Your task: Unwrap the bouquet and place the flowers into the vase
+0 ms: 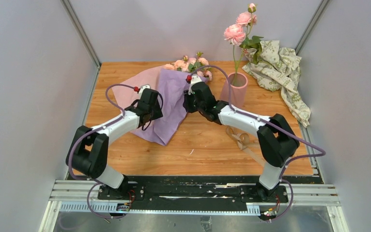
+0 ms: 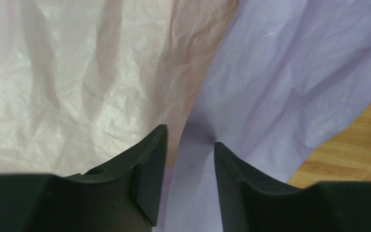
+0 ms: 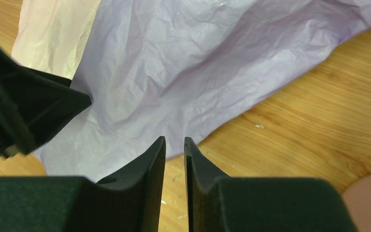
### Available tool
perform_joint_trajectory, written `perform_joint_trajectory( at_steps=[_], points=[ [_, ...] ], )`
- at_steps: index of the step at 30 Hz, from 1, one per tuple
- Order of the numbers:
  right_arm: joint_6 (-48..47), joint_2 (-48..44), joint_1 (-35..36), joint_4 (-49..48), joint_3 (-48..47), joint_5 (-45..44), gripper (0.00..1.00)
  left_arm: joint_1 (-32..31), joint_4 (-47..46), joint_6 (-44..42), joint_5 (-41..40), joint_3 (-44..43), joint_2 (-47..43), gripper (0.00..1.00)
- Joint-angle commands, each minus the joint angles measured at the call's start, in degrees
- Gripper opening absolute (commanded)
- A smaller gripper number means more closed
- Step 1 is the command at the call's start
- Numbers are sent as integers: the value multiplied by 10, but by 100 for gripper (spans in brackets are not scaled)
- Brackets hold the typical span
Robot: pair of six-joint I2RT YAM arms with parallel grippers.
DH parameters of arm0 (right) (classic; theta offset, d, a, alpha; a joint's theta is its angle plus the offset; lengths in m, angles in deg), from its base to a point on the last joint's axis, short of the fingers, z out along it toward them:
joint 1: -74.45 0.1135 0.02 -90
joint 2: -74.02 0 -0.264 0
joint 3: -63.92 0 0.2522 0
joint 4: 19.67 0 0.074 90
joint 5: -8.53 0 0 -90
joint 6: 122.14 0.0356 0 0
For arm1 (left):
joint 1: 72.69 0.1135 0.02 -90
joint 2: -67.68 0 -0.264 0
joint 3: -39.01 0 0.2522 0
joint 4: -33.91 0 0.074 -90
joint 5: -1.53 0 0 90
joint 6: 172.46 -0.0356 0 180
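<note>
**Q:** What lies nearest you?

**A:** The tan ribbon, loose on the table by my right arm, so I judge the tie is off. Next comes the near tip of the bouquet. Its lilac paper is still folded over the stems, with the pink inner side showing on the left.

**Q:** And your tools?

**A:** My left gripper is low over that paper. Its jaws stand apart astride a crease where the pink meets the lilac, and I see no pinch yet. My right gripper sits at the paper's right edge. Its jaws are narrowed to a thin slit with bare wood showing through it, so it grasps nothing.

**Q:** Which way does the bunch run?

**A:** Away from me. Its long axis goes from the near tip between my arms to the far edge, leaning a little right. The flowers lie at that far end, beyond both grippers.

**Q:** Which arm is closer to them?

**A:** The right one, I'd say. It is near the blooms, and the vase stands just to its right with one tall stem in it. I would pin the paper with the left and reach forward with the right.
</note>
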Motion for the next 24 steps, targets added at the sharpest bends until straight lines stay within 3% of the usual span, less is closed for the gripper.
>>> perform_joint_trajectory(
  at_steps=[1, 6, 14, 24],
  points=[
    [-17, -59, 5, 11, 35, -26, 24, 15, -24, -4, 58, -16, 35, 38],
    [-21, -100, 6, 18, 48, -37, 24, 14, -33, 7, 92, -8, 28, 0],
    [-18, -150, 14, 23, 78, -73, 24, -54, -15, -3, 55, 2, -38, 0],
    [-15, -280, 21, 22, 164, -123, 21, -196, -1, 16, 21, -53, 11, 0]
  ],
)
